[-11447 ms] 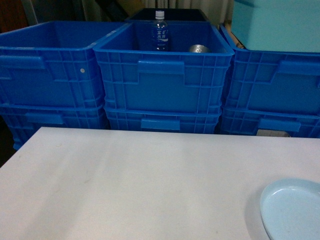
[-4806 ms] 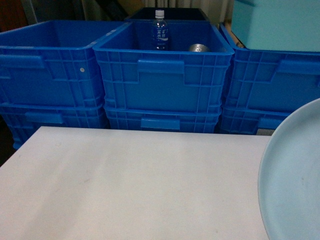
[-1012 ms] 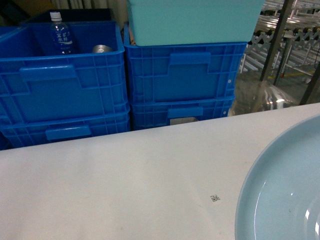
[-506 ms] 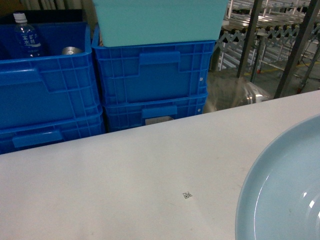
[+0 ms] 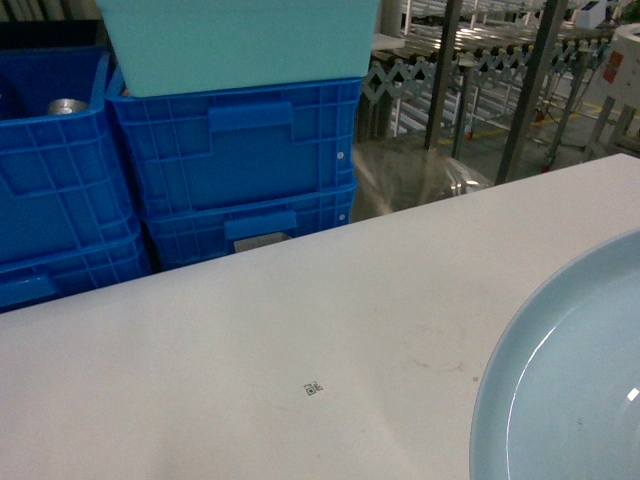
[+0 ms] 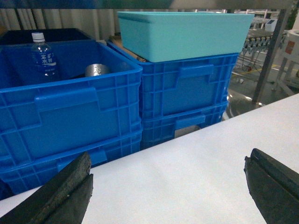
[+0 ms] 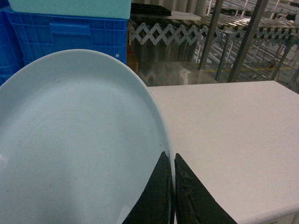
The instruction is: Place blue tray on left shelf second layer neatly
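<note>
The blue tray (image 5: 570, 400) is a pale sky-blue round dish that fills the lower right of the head view, held up over the white table (image 5: 300, 330). In the right wrist view the blue tray (image 7: 74, 140) covers the left half, and my right gripper (image 7: 172, 156) is shut on its rim, one finger on each side. My left gripper (image 6: 168, 186) hangs open above the table with nothing between its fingers (image 6: 60, 191). A steel rack (image 5: 520, 60) of posts and roller rails stands beyond the table at the back right. I cannot tell if it is the left shelf.
Stacked deep-blue crates (image 5: 240, 160) line the table's far side, with a pale teal box (image 5: 230, 40) on the right stack. A water bottle (image 6: 44, 53) and a metal can (image 6: 97, 70) sit in one crate. The table's right corner (image 7: 275, 210) is close by.
The head view has swung right: the crates and teal box slid left, the bottle left that view, and more of the steel rack shows. The tray stays at lower right.
</note>
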Controlling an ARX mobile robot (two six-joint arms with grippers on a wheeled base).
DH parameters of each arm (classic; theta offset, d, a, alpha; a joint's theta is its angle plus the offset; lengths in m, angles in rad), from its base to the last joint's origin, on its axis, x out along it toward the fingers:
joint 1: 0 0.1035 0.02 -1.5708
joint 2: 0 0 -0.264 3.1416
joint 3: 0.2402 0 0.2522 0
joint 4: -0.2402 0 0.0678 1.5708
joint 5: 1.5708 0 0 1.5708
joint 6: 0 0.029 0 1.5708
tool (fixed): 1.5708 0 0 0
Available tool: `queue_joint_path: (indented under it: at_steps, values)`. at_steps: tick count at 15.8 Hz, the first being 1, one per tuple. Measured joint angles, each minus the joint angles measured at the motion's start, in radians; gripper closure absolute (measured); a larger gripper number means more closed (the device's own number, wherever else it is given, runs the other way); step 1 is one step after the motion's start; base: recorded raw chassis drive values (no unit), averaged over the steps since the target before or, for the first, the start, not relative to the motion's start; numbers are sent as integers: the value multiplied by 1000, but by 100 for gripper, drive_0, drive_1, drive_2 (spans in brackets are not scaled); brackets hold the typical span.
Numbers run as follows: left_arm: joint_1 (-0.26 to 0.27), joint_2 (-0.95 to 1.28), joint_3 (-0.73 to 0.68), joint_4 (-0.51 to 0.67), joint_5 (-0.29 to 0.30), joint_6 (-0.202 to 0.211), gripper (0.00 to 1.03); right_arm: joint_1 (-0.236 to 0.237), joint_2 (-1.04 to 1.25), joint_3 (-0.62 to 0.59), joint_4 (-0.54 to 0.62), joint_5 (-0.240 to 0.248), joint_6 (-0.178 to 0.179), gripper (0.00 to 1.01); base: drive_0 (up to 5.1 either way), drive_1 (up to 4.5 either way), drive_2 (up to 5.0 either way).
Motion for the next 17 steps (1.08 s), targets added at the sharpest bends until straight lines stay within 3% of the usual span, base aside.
queue_joint_path:
  at_steps: [17]
  values:
    - [0, 0, 0, 0, 0, 0, 5, 0, 0, 0, 0, 0, 0, 99, -164, -164, -164]
